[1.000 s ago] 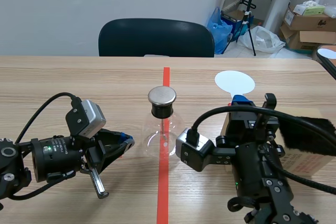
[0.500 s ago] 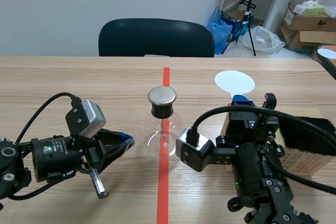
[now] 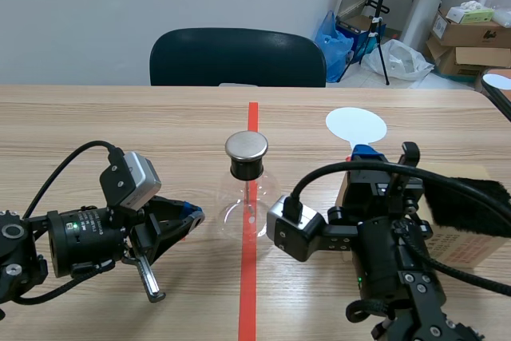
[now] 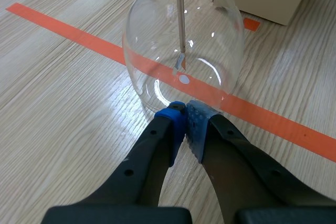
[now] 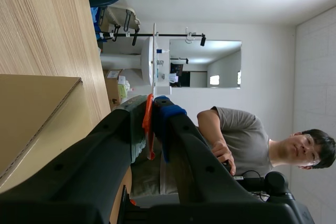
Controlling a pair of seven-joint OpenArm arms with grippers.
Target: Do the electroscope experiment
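Holding a paddle in the right gripper [image 3: 367,152], pads pinched on the orange handle [image 5: 149,124], white disc [image 3: 356,126] out ahead of the fingertips and apparently flat to the table. Paddle long axis pointing away from the robot. Electroscope flask [image 3: 246,205] upright on the red tape line [image 3: 248,293] at table centre, metal cap [image 3: 246,146] on top, lying left of the disc and slightly nearer the robot. Left gripper [image 4: 185,109] pressed together on nothing, tips right at the flask base; contact or not, cannot tell. Black fur [image 3: 467,207] on the box [image 3: 471,251] just beside the right arm. Likely next: disc to fur or sideways left to the cap, right arm only.
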